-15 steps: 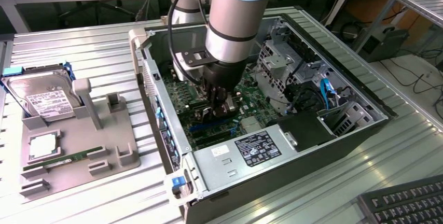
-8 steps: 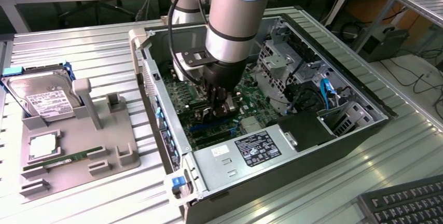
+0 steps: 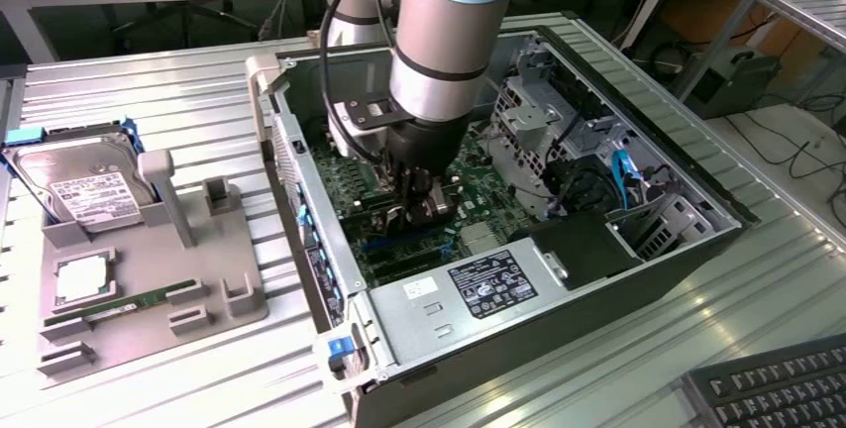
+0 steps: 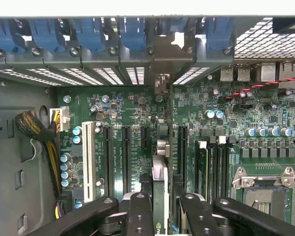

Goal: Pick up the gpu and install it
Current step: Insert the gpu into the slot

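The arm (image 3: pixel 443 32) is a silvery-grey tube with a light blue cap and black joint rings. A black cable (image 3: pixel 333 42) runs alongside it. Its black fingers (image 4: pixel 140 216) carry small round screws.

Tight room inside the open computer case (image 3: pixel 581 61)

The gripper (image 4: pixel 161 206) is low inside the case, closed on the gpu (image 4: pixel 160 162), which stands on edge over the green motherboard (image 4: pixel 216 105). Black slots (image 4: pixel 126 157) lie close on one side and a memory stick (image 4: pixel 202 164) on the other. Blue clips (image 4: pixel 88 32) and the back wall block the far end. A metal drive cage (image 3: pixel 536 116) and a grey power box (image 3: pixel 496 279) crowd the sides. The top is open.
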You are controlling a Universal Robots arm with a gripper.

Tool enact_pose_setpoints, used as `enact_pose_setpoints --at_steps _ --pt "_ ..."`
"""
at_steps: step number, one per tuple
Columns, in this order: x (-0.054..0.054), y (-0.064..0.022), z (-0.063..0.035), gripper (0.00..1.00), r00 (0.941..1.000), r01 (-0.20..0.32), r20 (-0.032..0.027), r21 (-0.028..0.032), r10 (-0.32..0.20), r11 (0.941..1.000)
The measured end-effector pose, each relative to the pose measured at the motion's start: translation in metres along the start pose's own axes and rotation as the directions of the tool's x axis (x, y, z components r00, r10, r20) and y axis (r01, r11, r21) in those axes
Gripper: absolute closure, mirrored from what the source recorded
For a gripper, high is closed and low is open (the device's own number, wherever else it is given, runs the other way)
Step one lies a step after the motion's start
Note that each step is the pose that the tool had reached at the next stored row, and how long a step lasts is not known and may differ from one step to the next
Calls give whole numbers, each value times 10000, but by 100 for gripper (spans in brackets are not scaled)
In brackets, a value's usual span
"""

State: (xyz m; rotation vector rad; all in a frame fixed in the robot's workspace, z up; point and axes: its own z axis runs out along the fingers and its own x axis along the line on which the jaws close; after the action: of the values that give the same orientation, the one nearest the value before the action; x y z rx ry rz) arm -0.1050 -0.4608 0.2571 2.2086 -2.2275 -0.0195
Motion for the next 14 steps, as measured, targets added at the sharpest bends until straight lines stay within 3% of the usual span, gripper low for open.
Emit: enact_pose_setpoints --at_steps 14 --pt "-14 1 46 74 9999 55 117 -1 -55 10000"
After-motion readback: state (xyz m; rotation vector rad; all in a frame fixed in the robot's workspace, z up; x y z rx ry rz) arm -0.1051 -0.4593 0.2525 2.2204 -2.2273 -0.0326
